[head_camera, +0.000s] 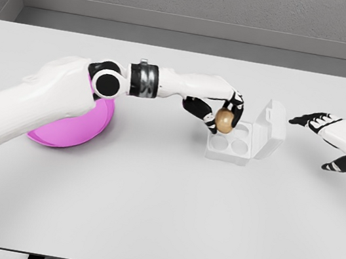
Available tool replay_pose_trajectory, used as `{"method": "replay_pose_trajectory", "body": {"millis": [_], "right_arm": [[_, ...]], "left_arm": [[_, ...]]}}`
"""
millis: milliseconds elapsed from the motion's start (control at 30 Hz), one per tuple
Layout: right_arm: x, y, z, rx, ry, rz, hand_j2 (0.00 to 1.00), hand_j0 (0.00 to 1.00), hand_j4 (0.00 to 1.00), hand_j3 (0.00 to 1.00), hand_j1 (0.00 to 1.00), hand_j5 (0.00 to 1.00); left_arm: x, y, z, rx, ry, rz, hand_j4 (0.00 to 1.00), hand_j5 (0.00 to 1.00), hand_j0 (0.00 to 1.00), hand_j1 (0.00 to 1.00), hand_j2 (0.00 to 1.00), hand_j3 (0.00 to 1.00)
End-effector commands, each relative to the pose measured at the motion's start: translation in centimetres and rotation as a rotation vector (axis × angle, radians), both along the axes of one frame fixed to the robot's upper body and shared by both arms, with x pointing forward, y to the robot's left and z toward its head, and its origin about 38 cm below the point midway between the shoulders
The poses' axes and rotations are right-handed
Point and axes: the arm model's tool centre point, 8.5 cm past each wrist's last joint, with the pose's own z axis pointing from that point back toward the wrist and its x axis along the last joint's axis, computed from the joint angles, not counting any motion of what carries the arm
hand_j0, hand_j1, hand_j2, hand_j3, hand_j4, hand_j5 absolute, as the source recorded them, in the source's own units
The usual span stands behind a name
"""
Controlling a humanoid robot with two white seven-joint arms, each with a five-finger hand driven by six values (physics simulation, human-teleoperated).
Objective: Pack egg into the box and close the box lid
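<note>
A brown egg (225, 120) is held in my left hand (219, 114), whose dark fingers are curled around it. The egg hangs just over the back left cup of the white egg box (230, 147). The box's lid (270, 130) stands open, tilted up on the right side. My right hand (324, 138) hovers to the right of the lid with its fingers spread, holding nothing and not touching the lid.
A magenta bowl (76, 130) sits on the white table (159, 213) at the left, partly hidden under my left upper arm. Grey walls stand behind the table's far edge.
</note>
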Motion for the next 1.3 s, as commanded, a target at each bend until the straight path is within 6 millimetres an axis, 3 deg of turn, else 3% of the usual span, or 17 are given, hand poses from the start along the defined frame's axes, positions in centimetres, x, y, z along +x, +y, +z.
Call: {"method": "replay_pose_trajectory", "body": {"millis": [0,400,900,1267], "right_arm": [[0.0,0.0,0.1,0.005,0.0,-0.001,1.0,1.0,1.0,1.0,1.0,1.0],[0.1,-0.2,-0.1,0.006,0.005,-0.006,1.0,1.0,1.0,1.0,1.0,1.0],[0.1,0.1,-0.4,0.015,0.008,-0.006,1.0,1.0,1.0,1.0,1.0,1.0],[0.1,0.2,-0.4,0.016,0.009,-0.005,1.0,1.0,1.0,1.0,1.0,1.0]], "left_arm": [[0.1,-0.5,0.0,-0.009,0.008,0.002,0.35,0.35,0.35,0.35,0.35,0.35],[0.2,-1.4,0.1,-0.013,0.009,0.001,0.35,0.35,0.35,0.35,0.35,0.35],[1.6,-0.5,-1.9,0.021,0.042,0.073,0.35,0.35,0.35,0.35,0.35,0.35],[1.5,-1.7,-2.2,0.02,0.051,0.064,0.35,0.35,0.35,0.35,0.35,0.35]]}}
